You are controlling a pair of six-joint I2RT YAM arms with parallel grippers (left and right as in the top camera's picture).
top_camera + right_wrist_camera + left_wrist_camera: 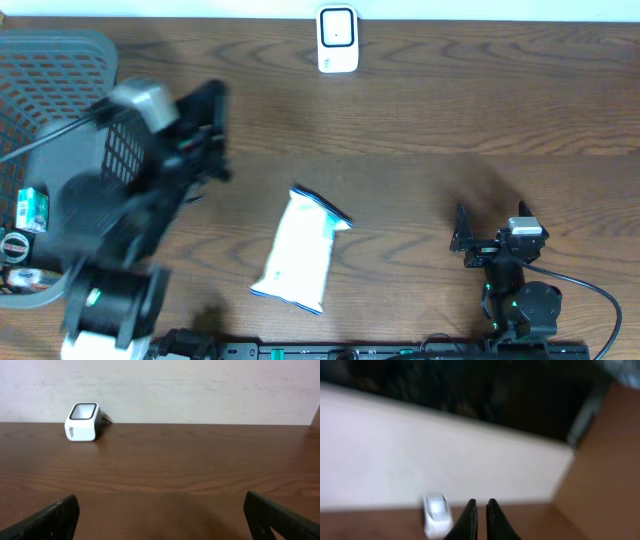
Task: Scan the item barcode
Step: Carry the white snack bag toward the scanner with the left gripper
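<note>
The item, a white pouch with blue ends (298, 250), lies flat on the wooden table near the middle. No barcode shows on its upper face. The white barcode scanner (337, 38) stands at the table's far edge; it also shows in the wrist views as scanner (436, 512) and scanner (83, 422). My left gripper (212, 105) is blurred, held left of the pouch beside the basket, and is shut on nothing (481, 502). My right gripper (490, 215) rests low at the front right, open wide and empty (160, 505), facing the far wall.
A grey mesh basket (60, 60) fills the left edge, with a green box (32, 208) and other small goods inside. The left arm reaches over its right side. A pale wall runs behind the table.
</note>
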